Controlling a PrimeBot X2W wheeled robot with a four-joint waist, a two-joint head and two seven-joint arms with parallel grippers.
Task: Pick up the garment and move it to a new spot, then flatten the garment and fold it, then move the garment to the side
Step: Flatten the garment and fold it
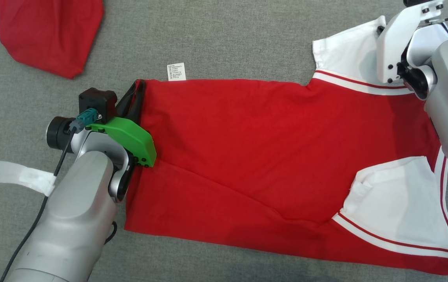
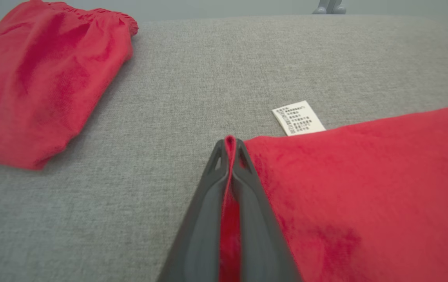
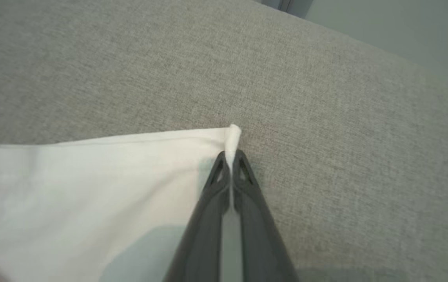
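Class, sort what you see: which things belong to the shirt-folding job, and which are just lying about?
In the job:
- shirt
- left gripper, jaws shut on the shirt
- right gripper, jaws shut on the shirt

Lying about:
- red cloth, far left
- white strip, by the left arm

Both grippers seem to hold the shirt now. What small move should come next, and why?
Probably lift both grippers a little, together. The left gripper is shut on the red shirt at its far hem corner, the right gripper on the white sleeve tip, so the far edge is held at both ends.
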